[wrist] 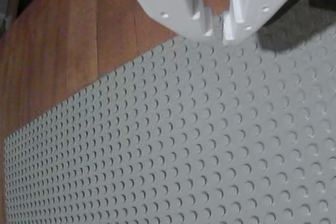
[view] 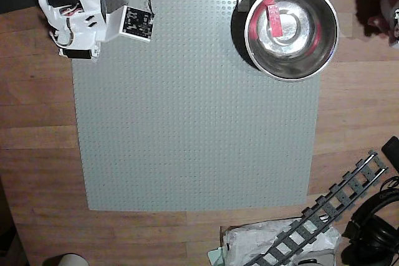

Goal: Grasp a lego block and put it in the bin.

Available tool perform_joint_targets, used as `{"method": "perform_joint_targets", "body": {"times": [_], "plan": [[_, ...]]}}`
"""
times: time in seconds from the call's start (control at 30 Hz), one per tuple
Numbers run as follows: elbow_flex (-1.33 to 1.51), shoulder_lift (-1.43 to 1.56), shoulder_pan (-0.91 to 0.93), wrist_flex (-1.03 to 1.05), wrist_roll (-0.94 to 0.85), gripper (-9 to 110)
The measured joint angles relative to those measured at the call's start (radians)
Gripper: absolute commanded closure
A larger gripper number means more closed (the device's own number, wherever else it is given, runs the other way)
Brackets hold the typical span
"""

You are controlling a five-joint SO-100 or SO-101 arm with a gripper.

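Lego block (view: 274, 20) inside bin (view: 325, 54), long axis near vertical overhead.

Light was warm and even in the overhead view, sharp at the baseplate (view: 193, 104), dimmer toward the corners. The bowl (view: 292, 30) threw glare and red reflections inside, with a dark shadow on its left. The wrist view was soft, the gripper (wrist: 218, 24) overexposed, its shadow at right

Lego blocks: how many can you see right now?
1. The red lego block lies inside the bin, overhead view's upper right; red patches nearby look like reflections. None on the baseplate.
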Motion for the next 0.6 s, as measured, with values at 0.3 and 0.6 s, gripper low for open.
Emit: {"method": "perform_joint_targets", "body": {"times": [0.3,0.6], "plan": [[0.077,0.002,0.034,-0.031,0.002,102],[0.077,0.002,0.12,-0.031,0.003,102]]}}
